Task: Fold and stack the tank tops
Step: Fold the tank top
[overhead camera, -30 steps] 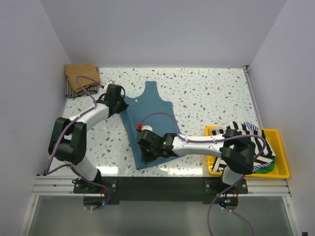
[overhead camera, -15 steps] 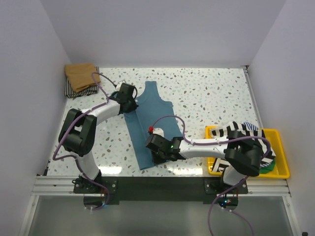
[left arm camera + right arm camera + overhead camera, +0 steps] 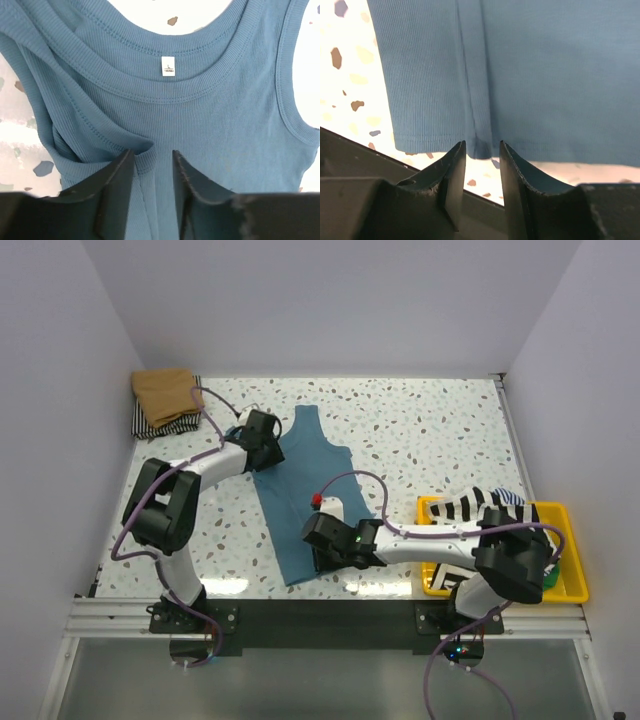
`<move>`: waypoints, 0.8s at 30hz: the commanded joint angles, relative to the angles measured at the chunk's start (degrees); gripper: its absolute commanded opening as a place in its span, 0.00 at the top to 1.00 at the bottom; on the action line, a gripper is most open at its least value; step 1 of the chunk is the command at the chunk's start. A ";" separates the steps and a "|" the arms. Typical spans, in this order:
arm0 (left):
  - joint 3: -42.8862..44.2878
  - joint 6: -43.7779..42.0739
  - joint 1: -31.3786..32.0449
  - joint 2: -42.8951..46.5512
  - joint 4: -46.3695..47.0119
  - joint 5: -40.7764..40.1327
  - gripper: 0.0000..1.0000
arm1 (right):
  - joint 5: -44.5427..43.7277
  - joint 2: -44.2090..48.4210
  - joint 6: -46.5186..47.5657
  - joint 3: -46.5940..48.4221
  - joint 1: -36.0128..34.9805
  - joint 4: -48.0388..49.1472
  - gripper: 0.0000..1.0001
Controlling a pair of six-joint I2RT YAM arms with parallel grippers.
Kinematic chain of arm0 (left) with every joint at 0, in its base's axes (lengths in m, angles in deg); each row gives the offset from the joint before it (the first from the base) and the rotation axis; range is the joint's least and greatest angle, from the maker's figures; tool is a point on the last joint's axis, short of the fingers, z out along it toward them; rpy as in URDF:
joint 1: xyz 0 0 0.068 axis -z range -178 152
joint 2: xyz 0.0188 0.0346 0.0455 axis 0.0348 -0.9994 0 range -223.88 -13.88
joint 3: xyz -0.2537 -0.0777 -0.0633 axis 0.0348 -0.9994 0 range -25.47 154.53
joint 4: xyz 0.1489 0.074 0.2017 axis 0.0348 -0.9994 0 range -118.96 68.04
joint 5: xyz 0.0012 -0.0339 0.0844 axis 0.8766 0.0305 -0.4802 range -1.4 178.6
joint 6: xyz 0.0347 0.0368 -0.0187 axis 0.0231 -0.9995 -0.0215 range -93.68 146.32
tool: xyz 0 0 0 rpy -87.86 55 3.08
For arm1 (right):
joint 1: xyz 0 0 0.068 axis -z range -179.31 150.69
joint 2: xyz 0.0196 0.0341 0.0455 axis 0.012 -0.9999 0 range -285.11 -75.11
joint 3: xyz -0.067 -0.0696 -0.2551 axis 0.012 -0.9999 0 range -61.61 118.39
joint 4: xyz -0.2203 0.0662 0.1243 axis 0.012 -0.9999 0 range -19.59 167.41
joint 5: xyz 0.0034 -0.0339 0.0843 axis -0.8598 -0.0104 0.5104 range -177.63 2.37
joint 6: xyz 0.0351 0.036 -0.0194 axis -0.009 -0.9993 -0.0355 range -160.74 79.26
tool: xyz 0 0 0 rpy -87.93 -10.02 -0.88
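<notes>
Teal-blue tank top [image 3: 315, 458], half-folded lengthwise, being released by left pincer [image 3: 152, 153] and right pincer [image 3: 482, 145].

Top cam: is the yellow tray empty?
No, a black-and-white striped tank top lies bunched in the yellow tray.

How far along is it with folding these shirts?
Done: a tan-brown tank top lies folded on a striped top in the far left corner. In progress: the teal tank top, one side folded over, left gripper letting go of its shoulder, right gripper at its hem. Left: striped tops heaped in the yellow tray.
</notes>
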 commanded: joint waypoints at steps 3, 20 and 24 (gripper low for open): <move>3.36 -2.69 0.30 3.61 3.09 -1.74 0.49 | -10.37 7.26 -0.51 1.62 -0.11 -8.25 0.62; -1.64 1.79 0.92 1.86 2.91 -0.86 0.80 | -6.78 -8.28 9.24 10.94 -3.19 -5.97 0.74; -0.33 2.14 1.09 -2.36 2.74 -0.51 0.84 | -5.47 -11.80 9.68 11.30 -3.89 -5.01 0.75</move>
